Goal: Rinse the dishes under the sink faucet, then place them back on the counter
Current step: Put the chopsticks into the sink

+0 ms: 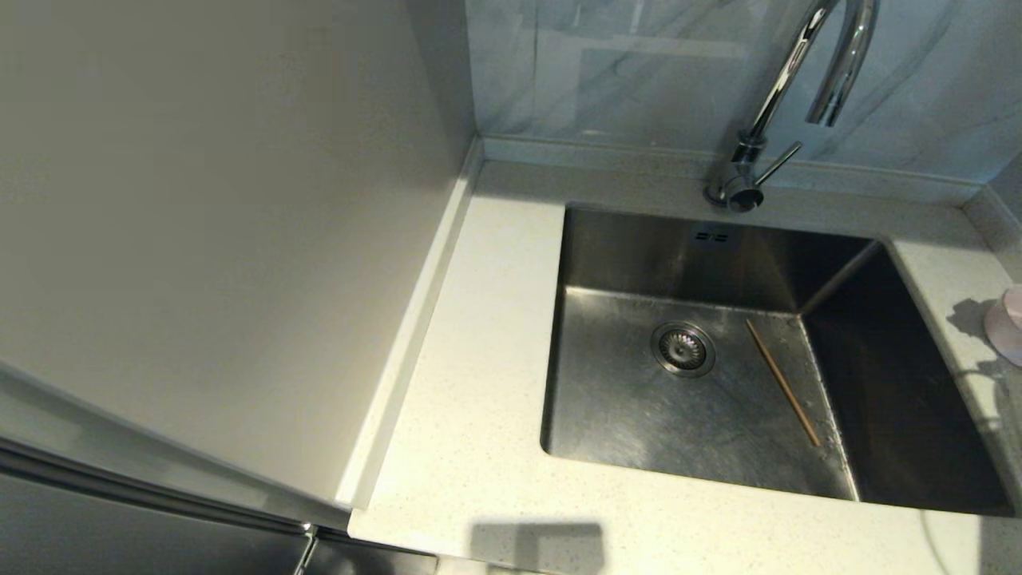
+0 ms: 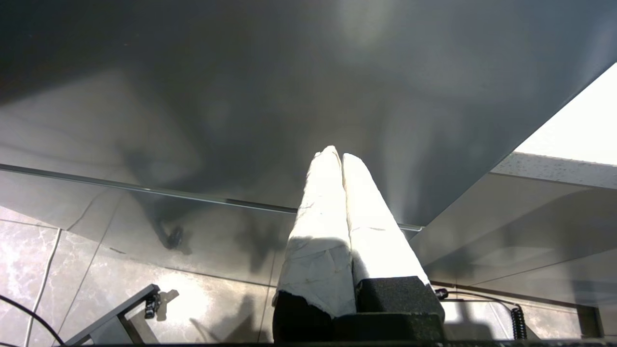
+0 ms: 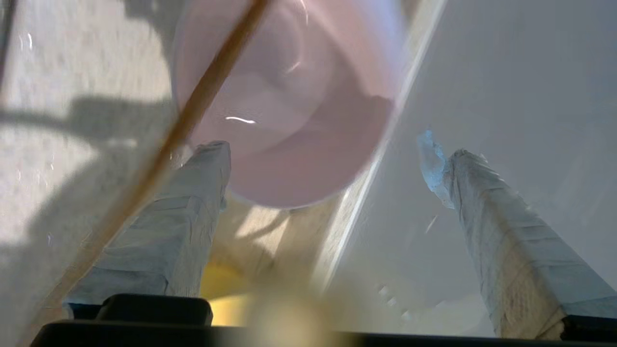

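Chopstick point(image 1: 783, 382) flat in sink point(image 1: 639, 415), lying diagonally

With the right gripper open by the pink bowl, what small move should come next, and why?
Probably close the right gripper on the chopstick at the pink bowl, to move it to the sink. The pink bowl sits on the counter. The left gripper hangs parked below.
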